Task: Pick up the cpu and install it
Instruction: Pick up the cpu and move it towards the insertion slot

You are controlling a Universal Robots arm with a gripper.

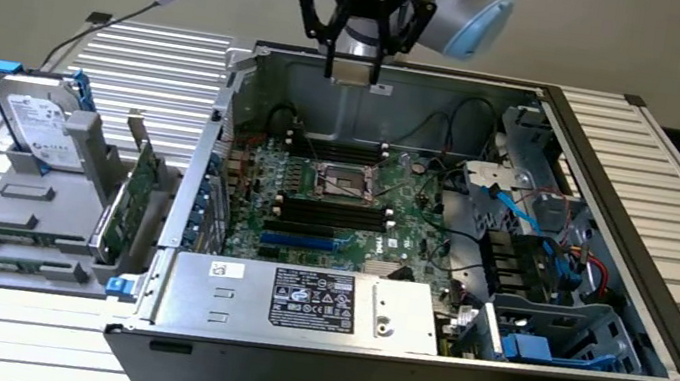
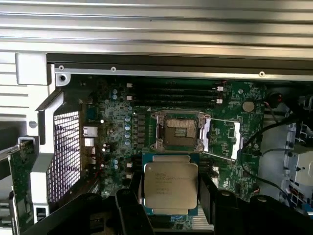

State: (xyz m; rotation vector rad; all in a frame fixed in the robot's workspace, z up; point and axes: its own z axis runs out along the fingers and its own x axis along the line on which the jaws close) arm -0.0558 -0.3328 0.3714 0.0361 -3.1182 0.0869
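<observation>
My gripper (image 1: 354, 73) hangs above the open computer case (image 1: 643, 327), over its motherboard, and is shut on the cpu (image 1: 357, 69). In the wrist view the cpu (image 2: 170, 188) is a flat silvery square on a blue-edged carrier. It is held level between two dark fingers (image 2: 131, 208). Beyond it on the green motherboard (image 2: 117, 127) lies the open socket (image 2: 177, 131) with its metal frame and bare contact field. In the exterior view the socket (image 1: 344, 183) lies in the middle of the board, well below the gripper.
A hard drive (image 1: 38, 120) with blue brackets stands on a grey rack at the exterior view's left, beside an upright card (image 1: 130, 195). In the case, a power supply (image 1: 296, 300) fills the near side. Cables (image 1: 538, 220) and a drive cage (image 1: 561, 335) fill the right.
</observation>
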